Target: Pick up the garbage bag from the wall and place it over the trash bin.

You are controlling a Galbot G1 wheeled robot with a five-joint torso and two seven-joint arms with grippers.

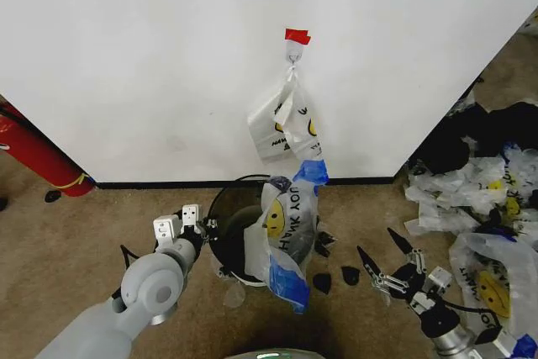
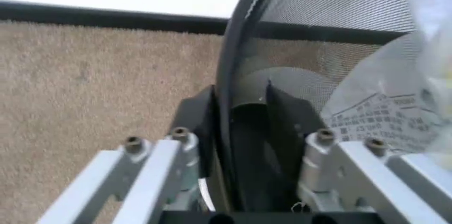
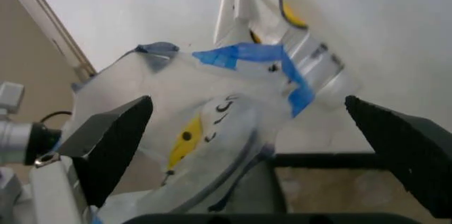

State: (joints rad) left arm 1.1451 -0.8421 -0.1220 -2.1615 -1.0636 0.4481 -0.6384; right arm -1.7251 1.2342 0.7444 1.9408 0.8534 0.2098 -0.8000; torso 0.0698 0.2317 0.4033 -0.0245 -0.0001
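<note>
A see-through bag with blue handles, a yellow smiley and black letters is seen on a dark bin. Red tape is stuck on the white wall.

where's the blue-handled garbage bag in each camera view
Head view: the garbage bag sits low centre, draped over the trash bin.
Left wrist view: a pale printed film at the edge, likely the bag, beside the bin's rim.
Right wrist view: centre, between the open right gripper fingers.
Shared landmark: the white wall.
</note>
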